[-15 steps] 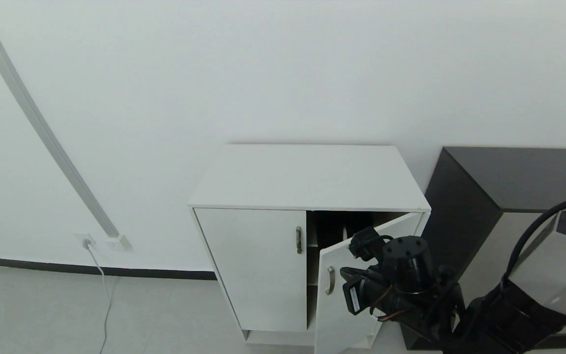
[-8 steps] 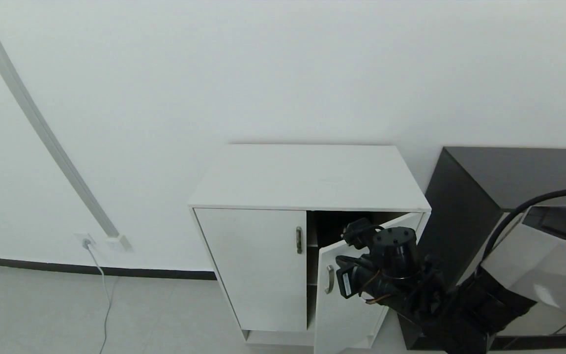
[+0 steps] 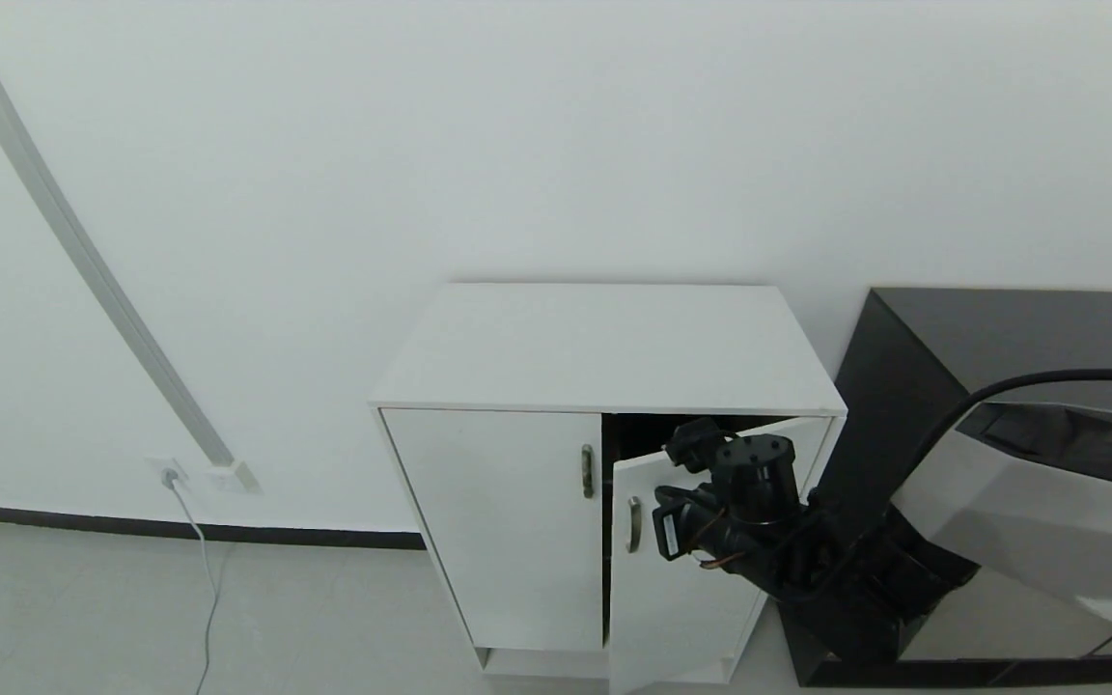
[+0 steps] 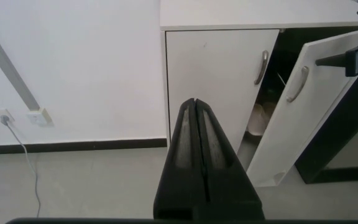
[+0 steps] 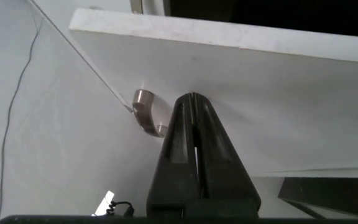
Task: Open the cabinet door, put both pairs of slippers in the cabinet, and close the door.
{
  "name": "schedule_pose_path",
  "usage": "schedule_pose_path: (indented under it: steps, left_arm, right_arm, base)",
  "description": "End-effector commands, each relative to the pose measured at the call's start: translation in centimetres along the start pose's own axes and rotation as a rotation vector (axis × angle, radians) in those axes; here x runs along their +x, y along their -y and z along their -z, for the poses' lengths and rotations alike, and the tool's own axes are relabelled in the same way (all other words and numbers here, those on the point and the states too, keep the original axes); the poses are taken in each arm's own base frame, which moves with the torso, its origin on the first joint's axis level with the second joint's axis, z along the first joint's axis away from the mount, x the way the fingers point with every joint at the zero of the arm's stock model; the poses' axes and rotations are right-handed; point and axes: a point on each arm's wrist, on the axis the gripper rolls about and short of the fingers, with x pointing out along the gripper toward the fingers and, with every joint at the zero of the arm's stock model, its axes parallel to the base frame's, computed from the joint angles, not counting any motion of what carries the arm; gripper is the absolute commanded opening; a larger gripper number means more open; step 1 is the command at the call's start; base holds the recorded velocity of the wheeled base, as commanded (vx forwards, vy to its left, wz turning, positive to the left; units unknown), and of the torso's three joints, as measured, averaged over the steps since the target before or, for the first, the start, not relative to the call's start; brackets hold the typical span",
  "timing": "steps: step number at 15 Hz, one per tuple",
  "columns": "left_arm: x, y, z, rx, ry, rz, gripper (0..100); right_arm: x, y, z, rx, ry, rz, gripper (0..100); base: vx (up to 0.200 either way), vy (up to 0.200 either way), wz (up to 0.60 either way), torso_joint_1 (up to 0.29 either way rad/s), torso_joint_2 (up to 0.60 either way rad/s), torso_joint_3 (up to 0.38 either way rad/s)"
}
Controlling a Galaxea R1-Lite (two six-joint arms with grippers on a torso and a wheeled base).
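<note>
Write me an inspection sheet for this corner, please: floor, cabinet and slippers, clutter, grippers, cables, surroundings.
Surface: pale tiled floor.
Job's things: white cabinet, left door shut, right door ajar; pale shape inside, possibly a slipper.
Clutter: nothing seen.
Grippers: right gripper shut, against the right door's outer face near its handle; left gripper shut, in the air, apart from the cabinet.
Cables: grey cable from wall socket to floor.
Surroundings: white wall, slanted wall strip, dark cabinet at right.
</note>
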Motion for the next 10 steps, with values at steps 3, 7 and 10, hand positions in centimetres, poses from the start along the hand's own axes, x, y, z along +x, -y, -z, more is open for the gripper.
schedule_pose_path:
  steps: [3, 7, 10]
  left_arm:
    - [0.0, 0.0, 0.0, 0.000, -0.001, -0.001, 0]
    - [0.0, 0.0, 0.0, 0.000, -0.001, -0.001, 0]
    - [0.0, 0.0, 0.0, 0.000, -0.001, -0.001, 0]
  right_arm:
    - [2.2, 0.8, 0.3, 0.009, 0.011, 0.024, 0]
    - [3.2, 1.2, -0.2, 0.016, 0.020, 0.038, 0]
    - [3.9, 1.6, -0.2, 0.020, 0.022, 0.048, 0]
  base:
    - [0.000, 0.000, 0.00, 0.000, 0.00, 0.000]
    - [0.000, 0.000, 0.00, 0.000, 0.00, 0.000]
    - [0.000, 0.000, 0.00, 0.000, 0.00, 0.000]
